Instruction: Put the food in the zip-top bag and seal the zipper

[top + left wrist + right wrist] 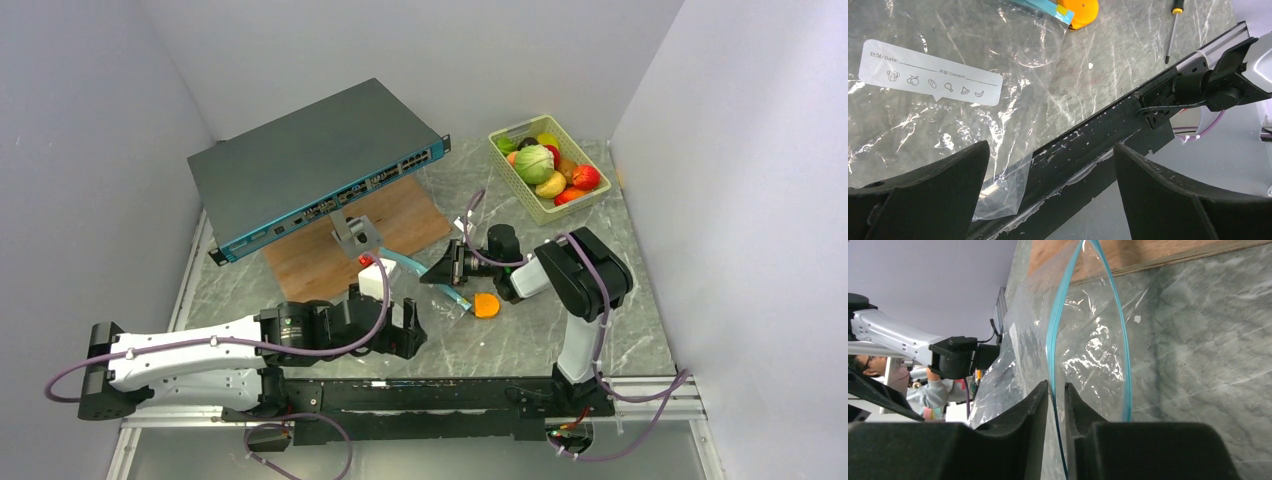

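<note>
The clear zip-top bag (948, 115) lies on the marble table with its white label (930, 77) facing up. My right gripper (1057, 385) is closing on one lip of its teal zipper (1052, 330). The other lip (1123, 360) bows away, so the mouth stands open. In the top view the right gripper (452, 266) closes on the bag (400, 268) at mid-table. One orange tape measure lies on the table just outside the mouth and also shows in the left wrist view (1083, 9). My left gripper (1050, 150) is open and empty above the bag's near corner, and shows in the top view (405, 335).
A pale green basket (520, 185) at the back right holds the cabbage (534, 162), the lemon, red fruit and more food. A grey network switch (310, 160) lies on a wooden board (400, 215) at the back. A screwdriver (1172, 30) lies near the black front rail (1108, 130).
</note>
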You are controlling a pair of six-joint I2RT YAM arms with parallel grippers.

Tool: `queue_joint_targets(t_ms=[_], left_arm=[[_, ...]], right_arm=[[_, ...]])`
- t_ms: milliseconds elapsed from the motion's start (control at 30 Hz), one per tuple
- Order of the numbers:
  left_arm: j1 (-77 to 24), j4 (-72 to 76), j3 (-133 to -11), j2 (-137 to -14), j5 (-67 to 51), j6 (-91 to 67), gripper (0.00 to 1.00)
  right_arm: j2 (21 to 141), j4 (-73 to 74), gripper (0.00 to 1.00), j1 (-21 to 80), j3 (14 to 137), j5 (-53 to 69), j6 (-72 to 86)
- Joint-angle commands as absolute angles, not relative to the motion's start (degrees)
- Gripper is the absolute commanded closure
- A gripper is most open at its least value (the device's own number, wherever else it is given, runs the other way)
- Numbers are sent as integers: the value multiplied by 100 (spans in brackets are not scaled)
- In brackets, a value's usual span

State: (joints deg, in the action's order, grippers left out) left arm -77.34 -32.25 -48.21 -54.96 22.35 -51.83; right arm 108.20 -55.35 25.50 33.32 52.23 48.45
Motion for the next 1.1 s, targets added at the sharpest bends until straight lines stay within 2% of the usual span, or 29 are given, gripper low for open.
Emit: queue_joint_targets(t_ms=[0, 167, 400, 600, 700, 900, 1067], left_arm=[[-7770, -3307, -4765, -5476, 2419, -5494, 0], [-7765, -3583, -4874, -5587, 2534, -5695, 0], [-7770, -3824, -4882, -5465, 2708, -6010, 0], [-7770, -4017, -4919, -5057, 2881, -6372, 0], [-7763, -4100, -5046, -4833, 2962, -6582, 0], [-7686, -3848, -5183, -4581, 2950, -6950, 0], [-7399, -3969, -5710, -4953, 2760, -6892, 8]], right_arm=[[10540, -6003, 84, 2613, 3252, 5371, 5017], [9957, -5209, 100, 2637, 3266, 5189, 4786], [8271, -1854, 100, 2645, 3563, 3958, 3387], [6883, -363, 100, 2676, 3594, 3133, 2614], [6304, -308, 100, 2718, 3502, 3240, 2317], [5831, -1249, 100, 3180, 3191, 3854, 2219], [5669, -1284, 100, 4061, 3311, 3494, 1854]])
